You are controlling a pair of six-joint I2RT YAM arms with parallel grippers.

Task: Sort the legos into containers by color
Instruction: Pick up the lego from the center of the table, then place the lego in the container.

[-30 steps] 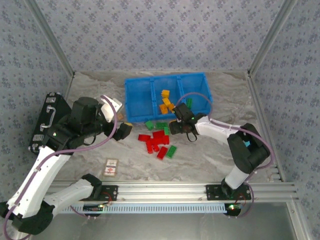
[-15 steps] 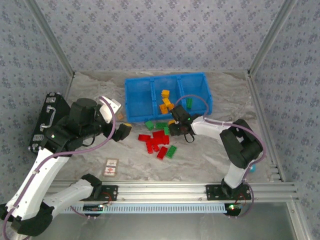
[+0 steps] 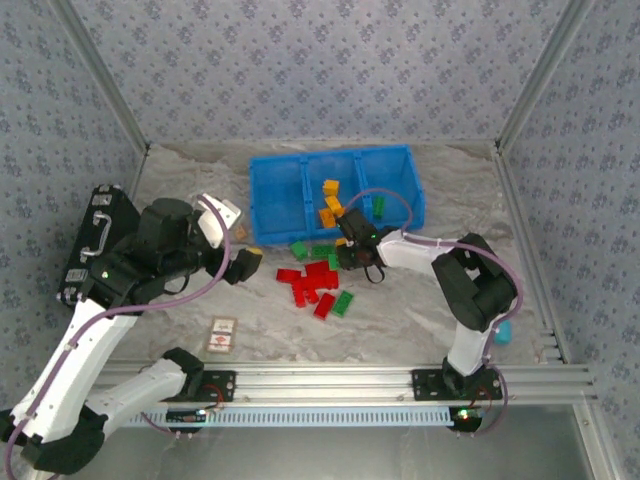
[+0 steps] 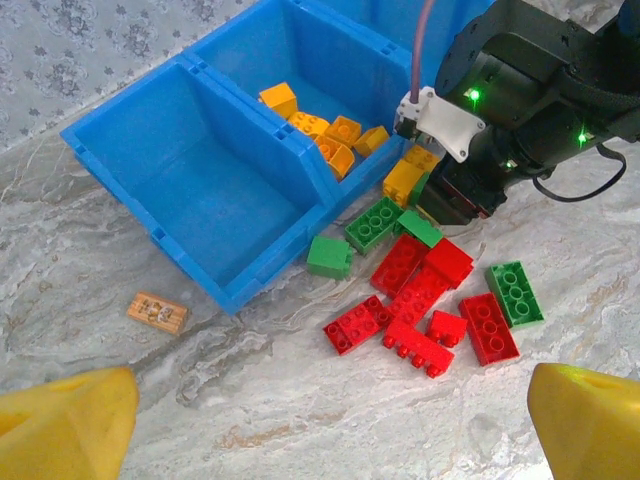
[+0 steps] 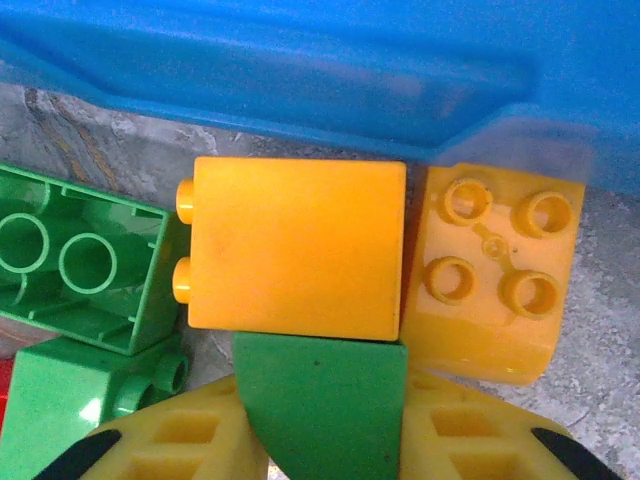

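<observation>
The right hand (image 3: pixel 354 256), at 12 o'clock of the loose legos (image 3: pixel 312 285) on the bench (image 3: pixel 420 300), grips a green lego (image 5: pixel 320 405), which I judge must next rise into the right-hand compartment of the containers (image 3: pixel 256 195) at 1 o'clock, while the left hand (image 3: pixel 250 263) is open.

A black case (image 3: pixel 86 250), a printed card (image 3: pixel 222 335), perhaps a wooden tile (image 4: pixel 157 311).

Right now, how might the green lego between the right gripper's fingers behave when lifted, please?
The green lego looks glossy, so it may slip in the right gripper. The hollow underside of a neighbouring green lego suggests it is light.
</observation>
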